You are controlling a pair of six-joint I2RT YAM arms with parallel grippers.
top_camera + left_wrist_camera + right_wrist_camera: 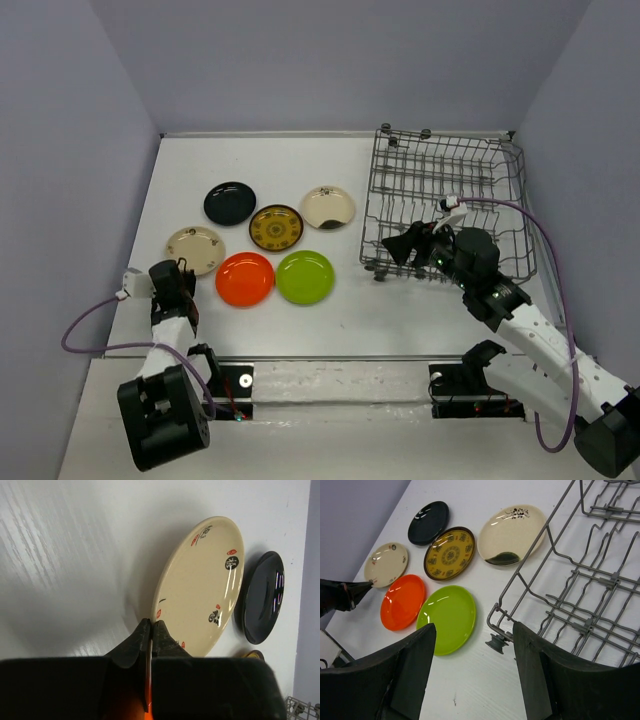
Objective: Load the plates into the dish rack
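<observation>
Six plates lie on the table: black [229,203], brown with gold pattern [276,227], cream with a dark mark [328,207], cream with small red and black marks [195,249], orange [245,279] and lime green [305,277]. The dish rack [445,200] stands at the back right and holds nothing. My left gripper [186,266] is shut on the near edge of the marked cream plate [200,585]. My right gripper [472,645] is open and empty above the table at the rack's front left corner [495,642], right of the lime plate [447,617].
Grey walls close in the table on three sides. The right arm's purple cable [545,240] loops over the rack's right side. The table's near edge carries the arm mounts [340,380]. The black plate [262,597] lies just beyond the marked cream plate.
</observation>
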